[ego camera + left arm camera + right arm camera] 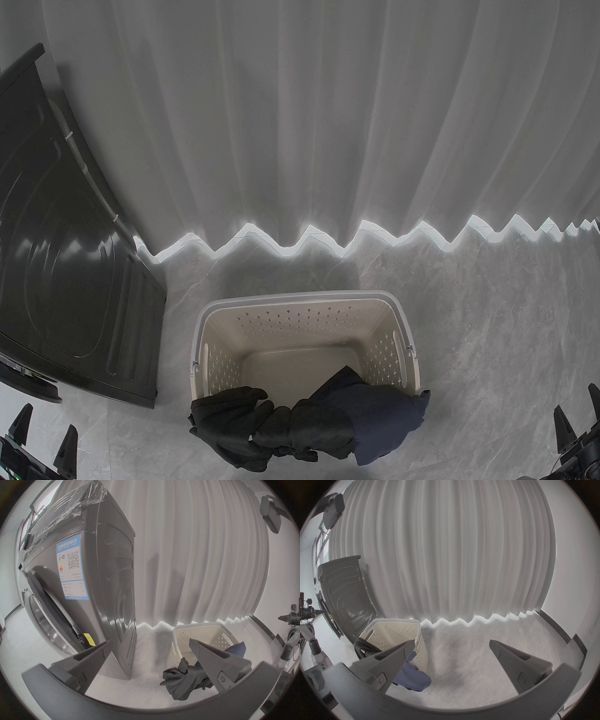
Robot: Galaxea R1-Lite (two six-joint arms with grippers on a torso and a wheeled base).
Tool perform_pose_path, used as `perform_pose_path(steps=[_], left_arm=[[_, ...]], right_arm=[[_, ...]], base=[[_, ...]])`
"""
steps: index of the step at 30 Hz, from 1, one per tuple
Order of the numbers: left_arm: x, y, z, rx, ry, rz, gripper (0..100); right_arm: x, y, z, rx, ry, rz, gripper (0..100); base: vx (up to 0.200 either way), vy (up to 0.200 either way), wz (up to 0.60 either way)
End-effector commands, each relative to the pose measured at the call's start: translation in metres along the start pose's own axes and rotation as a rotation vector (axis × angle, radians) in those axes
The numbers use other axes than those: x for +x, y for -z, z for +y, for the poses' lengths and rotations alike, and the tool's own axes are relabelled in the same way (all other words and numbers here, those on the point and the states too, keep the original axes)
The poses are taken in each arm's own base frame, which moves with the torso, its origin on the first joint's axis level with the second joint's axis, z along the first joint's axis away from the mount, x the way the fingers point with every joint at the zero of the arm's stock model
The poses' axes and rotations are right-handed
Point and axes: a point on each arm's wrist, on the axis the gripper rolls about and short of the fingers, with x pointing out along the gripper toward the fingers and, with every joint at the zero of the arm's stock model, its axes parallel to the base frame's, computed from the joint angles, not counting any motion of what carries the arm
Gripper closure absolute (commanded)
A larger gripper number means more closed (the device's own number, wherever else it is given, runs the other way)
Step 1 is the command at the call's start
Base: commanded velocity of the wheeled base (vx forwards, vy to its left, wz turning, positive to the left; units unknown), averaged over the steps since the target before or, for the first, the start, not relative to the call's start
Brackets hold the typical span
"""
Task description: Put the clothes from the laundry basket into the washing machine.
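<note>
Jaws on both arms stand spread wide, with nothing between them. I see my left gripper (45, 431) low at the left edge of the head view, over the floor (500, 325) and near the front corner of the washing machine (69, 269). My right gripper (576, 406) sits low at the right edge, well apart from the laundry basket (300, 297).

The laundry basket is a cream plastic tub with small star-shaped holes in its walls and slot handles at each end. It stands on the pale grey marbled floor in the middle of the head view, just right of the washing machine and not touching it. Two pieces of clothing hang over its near rim. A black garment (250, 425) is bunched over the near left corner and spills down the outside. A navy garment (381, 412) lies over the near right corner, partly inside the tub and partly hanging out. The two touch each other in the middle of that rim.

The washing machine is dark grey, its ribbed side panel facing the basket. From the left wrist I see its round door on the front, a blue and white sticker (72, 567) above it, and crinkled plastic film (68, 508) on top. I cannot tell whether the door is shut.

A white pleated curtain (312, 125) hangs behind everything, its hem just above the floor
</note>
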Motion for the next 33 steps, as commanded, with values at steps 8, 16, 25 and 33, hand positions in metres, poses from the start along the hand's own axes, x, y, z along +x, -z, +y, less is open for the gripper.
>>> perform_pose_path(steps=[8, 16, 25, 33], left_arm=[[0.0003, 0.0051, 0.0003, -0.001, -0.002, 0.004, 0], [0.0003, 0.0051, 0.0003, -0.001, 0.000, 0.004, 0], [0.0003, 0.0051, 0.0003, -0.001, 0.000, 0.004, 0], [0.0004, 0.0051, 0.0003, -0.001, 0.000, 0.005, 0]], right_arm=[[0.0002, 0.0053, 0.0001, 0.000, 0.000, 0.003, 0], [0.0001, 0.0053, 0.0000, 0.000, 0.000, 0.002, 0], [0.0001, 0.0053, 0.0000, 0.000, 0.000, 0.002, 0], [0.0002, 0.0053, 0.0001, 0.000, 0.000, 0.003, 0]], base=[[0.150, 0.000, 0.00], [0.000, 0.000, 0.00], [0.133, 0.000, 0.00], [0.050, 0.000, 0.00]])
